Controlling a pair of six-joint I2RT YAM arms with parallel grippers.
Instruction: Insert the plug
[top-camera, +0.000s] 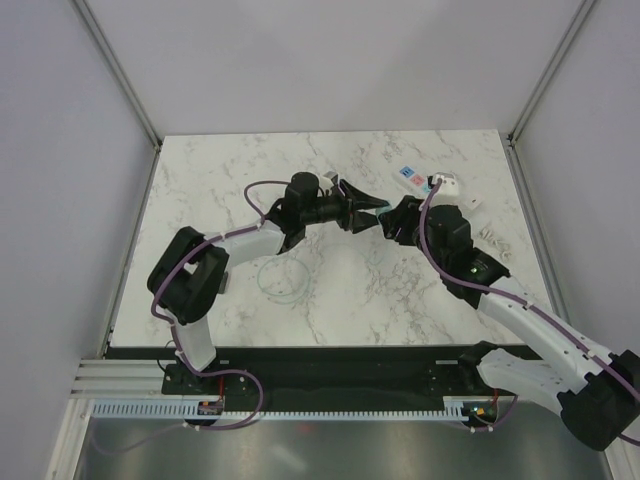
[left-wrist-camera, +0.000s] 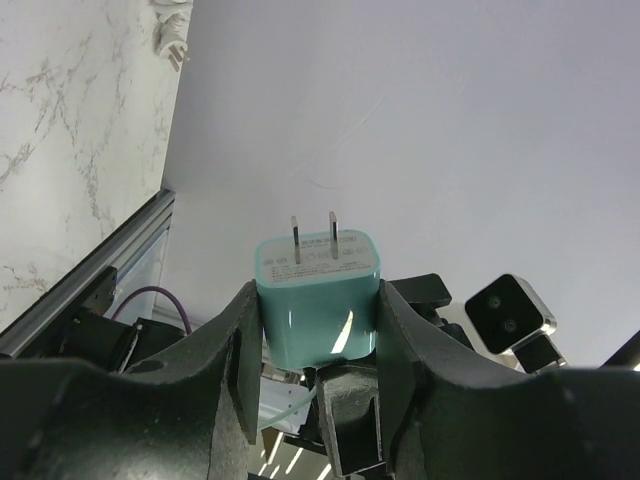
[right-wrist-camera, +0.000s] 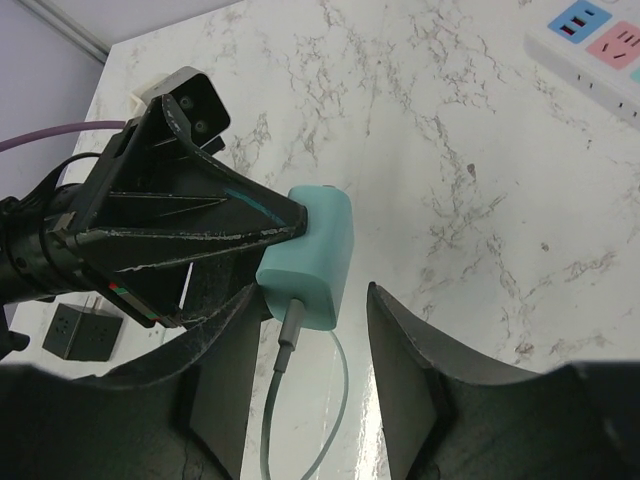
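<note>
1. Above the middle of the marble table (top-camera: 220, 190), the two arms meet tip to tip, the left gripper (top-camera: 372, 214) facing the right gripper (right-wrist-camera: 310, 300).
2. The left jaws are clenched on a teal charger (left-wrist-camera: 318, 300), pressing on two opposite sides of it. Two metal prongs stick out of the charger past the fingertips.
3. A thin pale-green cable (right-wrist-camera: 290, 400) leaves the end of the charger opposite the prongs. A loose coil of it lies on the table near the left arm.
4. The right jaws are spread apart, with one finger on each side of the charger's cable end. One finger sits close against the charger, though contact cannot be told. The other stands clear of it.
5. A small black cube sits on the table beneath the left arm. Nothing holds it, and it is apart from both grippers.
6. A white power strip (right-wrist-camera: 590, 45) with blue and pink squares lies towards the far right of the table, well apart from the black cube.
</note>
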